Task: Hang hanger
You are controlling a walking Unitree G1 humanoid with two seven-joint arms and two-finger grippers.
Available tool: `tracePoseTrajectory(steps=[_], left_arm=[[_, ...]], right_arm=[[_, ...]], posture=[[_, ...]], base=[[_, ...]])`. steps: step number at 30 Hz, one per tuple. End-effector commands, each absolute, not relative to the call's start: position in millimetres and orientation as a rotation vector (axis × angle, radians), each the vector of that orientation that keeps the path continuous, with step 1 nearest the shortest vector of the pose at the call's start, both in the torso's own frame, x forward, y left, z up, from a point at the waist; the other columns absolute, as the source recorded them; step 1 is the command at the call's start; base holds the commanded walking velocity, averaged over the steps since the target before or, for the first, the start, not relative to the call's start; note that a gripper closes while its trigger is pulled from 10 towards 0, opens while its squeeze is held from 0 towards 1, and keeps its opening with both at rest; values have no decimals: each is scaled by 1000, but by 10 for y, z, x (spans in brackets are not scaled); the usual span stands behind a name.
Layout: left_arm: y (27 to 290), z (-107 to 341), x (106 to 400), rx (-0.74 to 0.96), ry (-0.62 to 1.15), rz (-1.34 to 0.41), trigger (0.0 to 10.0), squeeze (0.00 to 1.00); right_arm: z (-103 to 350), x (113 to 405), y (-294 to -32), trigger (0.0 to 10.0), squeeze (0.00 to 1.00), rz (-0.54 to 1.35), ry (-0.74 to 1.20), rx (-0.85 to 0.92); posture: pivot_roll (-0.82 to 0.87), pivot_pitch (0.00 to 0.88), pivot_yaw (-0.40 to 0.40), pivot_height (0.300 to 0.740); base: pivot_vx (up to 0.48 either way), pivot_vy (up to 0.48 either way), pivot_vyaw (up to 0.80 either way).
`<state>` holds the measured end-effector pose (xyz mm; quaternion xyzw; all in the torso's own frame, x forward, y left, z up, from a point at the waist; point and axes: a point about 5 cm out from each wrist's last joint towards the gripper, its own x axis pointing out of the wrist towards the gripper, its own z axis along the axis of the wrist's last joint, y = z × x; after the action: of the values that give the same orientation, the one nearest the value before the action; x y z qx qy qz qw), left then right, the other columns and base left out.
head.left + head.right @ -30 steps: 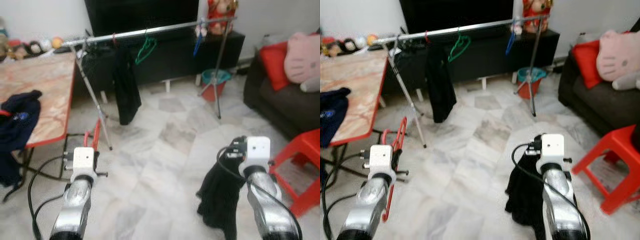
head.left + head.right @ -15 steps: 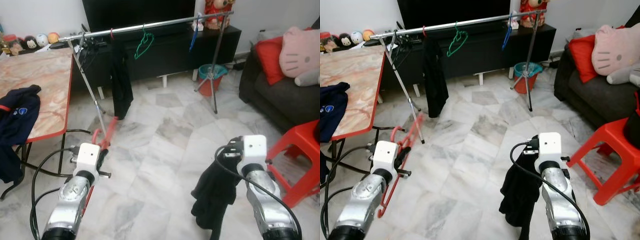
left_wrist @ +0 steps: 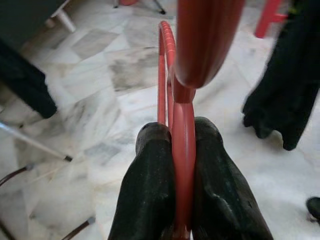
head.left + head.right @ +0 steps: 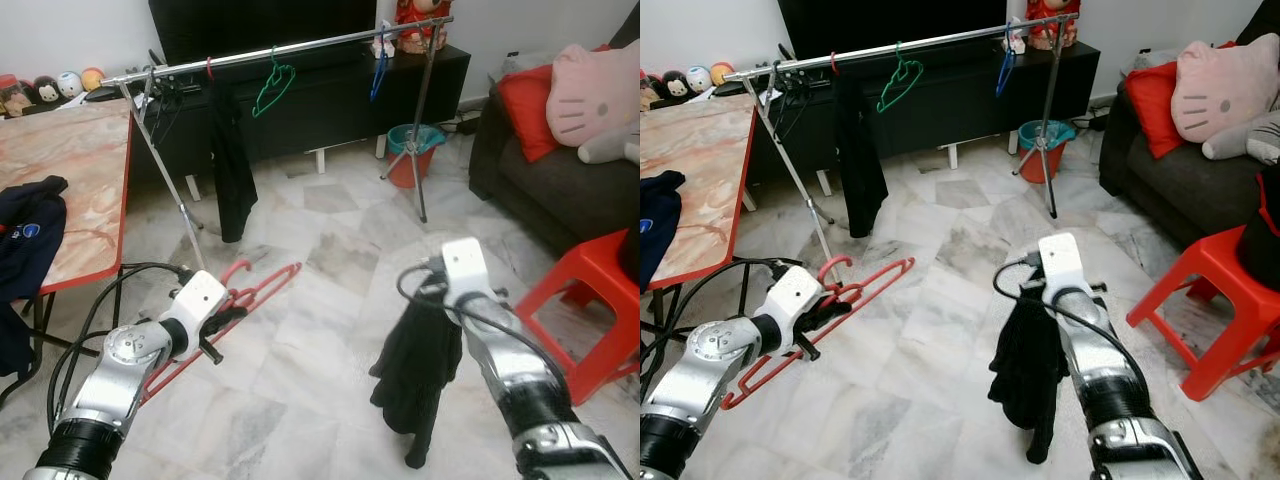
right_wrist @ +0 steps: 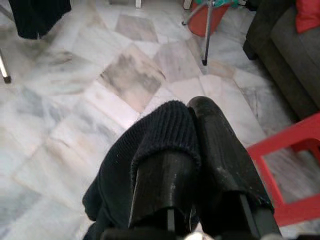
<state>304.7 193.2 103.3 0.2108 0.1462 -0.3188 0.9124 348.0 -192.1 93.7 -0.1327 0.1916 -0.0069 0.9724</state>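
— Left gripper point(image 3: 182, 165): how does it stand?

— Its two black fingers point(image 3: 150, 185) are pressed together on the red hanger point(image 4: 255, 292), which runs between them. The hanger lies tilted over the marble floor point(image 4: 320, 350), hook end pointing toward the clothes rail point(image 4: 280, 48). In the left wrist view the near part of the hanger is a blurred red bar, and its far end is in frame.

— And the right gripper point(image 5: 192, 150)?

— Closed as well, on a black garment point(image 4: 415, 370). A ribbed knit edge wraps over one finger in the right wrist view, so the fingertips are partly covered. The cloth hangs limp below the wrist, clear of the floor.

— Any containers?

— A teal and red bucket point(image 4: 412, 152) stands by the rail's right-hand tripod foot; what it holds cannot be made out.

— What else is around?

— The rail crosses in front of a dark TV cabinet point(image 4: 330, 100), well apart from both grippers. On it hang a black garment, a green hanger point(image 4: 266, 90) and a blue hanger point(image 4: 379, 72). A table with a red edge point(image 4: 75, 200) stands on the left, a dark blue garment point(image 4: 25, 240) draped over its side. On the right are a red stool point(image 4: 575, 290), cut off by the frame, and a dark sofa point(image 4: 540, 190) with a red cushion point(image 4: 525, 105) and a pink cushion point(image 4: 590, 90).
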Motion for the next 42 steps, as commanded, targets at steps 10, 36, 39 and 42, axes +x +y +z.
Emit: tracePoseTrajectory(steps=[10, 36, 39, 42], left_arm=[[1885, 1246, 2955, 496, 385, -872, 10000, 0], [1290, 1351, 2839, 417, 305, -1028, 10000, 0], [1195, 1325, 2775, 396, 309, -1072, 10000, 0], [1130, 1351, 2727, 376, 315, -1119, 10000, 0]], right_arm=[[1008, 3700, -1669, 10000, 0, -66, 418, -173], [1088, 3822, -1340, 10000, 0, -258, 366, 133], [1079, 3816, -1356, 10000, 0, -269, 359, 145], [1056, 3810, -1380, 10000, 0, -280, 373, 127]], posture=[[55, 0, 43, 740], [77, 0, 19, 740], [76, 0, 20, 740], [78, 0, 22, 740]], base=[[0, 0, 0], [0, 0, 0], [0, 0, 0], [0, 0, 0]])
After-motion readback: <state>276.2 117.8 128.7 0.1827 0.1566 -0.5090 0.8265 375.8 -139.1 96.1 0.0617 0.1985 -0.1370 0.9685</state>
